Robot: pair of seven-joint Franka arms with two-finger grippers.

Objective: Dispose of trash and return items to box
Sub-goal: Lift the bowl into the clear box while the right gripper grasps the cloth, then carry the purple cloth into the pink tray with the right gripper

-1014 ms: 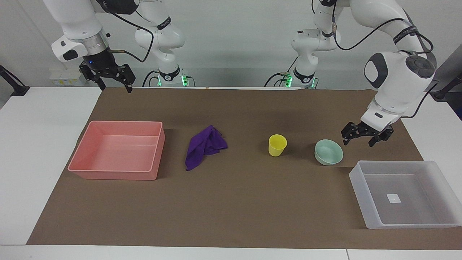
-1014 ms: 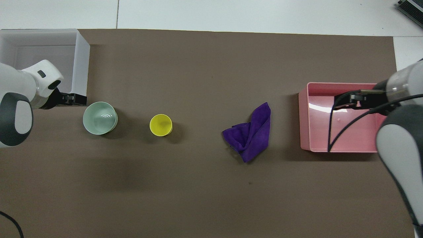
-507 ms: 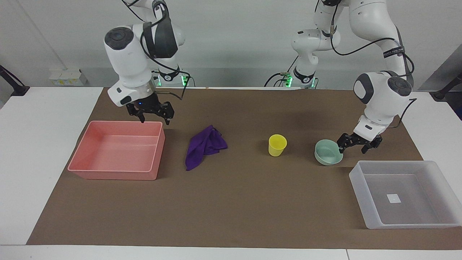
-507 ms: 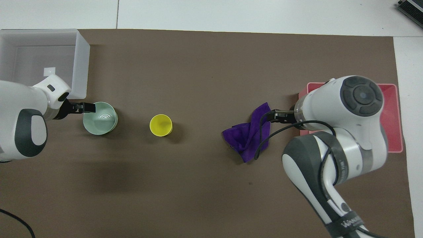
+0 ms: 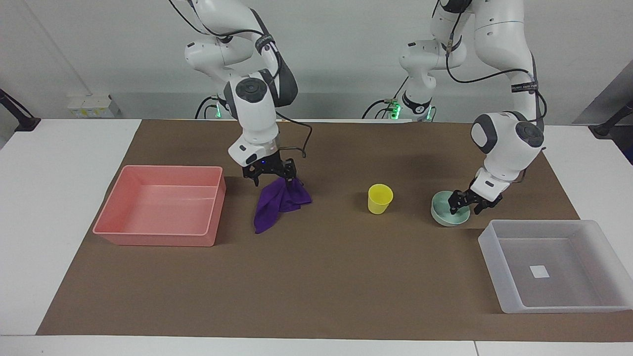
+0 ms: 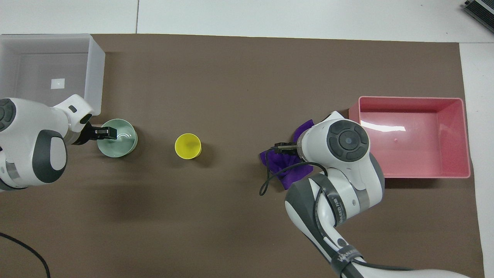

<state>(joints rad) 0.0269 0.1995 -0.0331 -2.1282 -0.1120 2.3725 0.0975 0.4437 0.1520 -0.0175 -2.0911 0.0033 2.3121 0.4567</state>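
Note:
The purple cloth [image 5: 280,201] lies crumpled on the brown mat beside the pink bin. My right gripper [image 5: 275,179] is open, its fingertips still above the cloth's upper fold. In the overhead view the right arm's wrist covers part of the cloth [image 6: 287,172]. The mint-green bowl [image 5: 447,213] sits near the translucent box [image 5: 494,269]. My left gripper [image 5: 465,204] is open at the bowl's rim, one finger over the inside and one outside; it also shows in the overhead view [image 6: 106,133]. The yellow cup [image 5: 380,199] stands upright between bowl and cloth.
The pink bin [image 5: 158,239] sits toward the right arm's end of the table with nothing in it. The translucent box holds only its white label [image 5: 539,271]. The brown mat [image 5: 316,287] covers the table's middle, with white table beyond its edges.
My right gripper swung from over the pink bin down toward the cloth. My left gripper moved in and down onto the bowl's rim. Cloth, cup and bowl have not moved.

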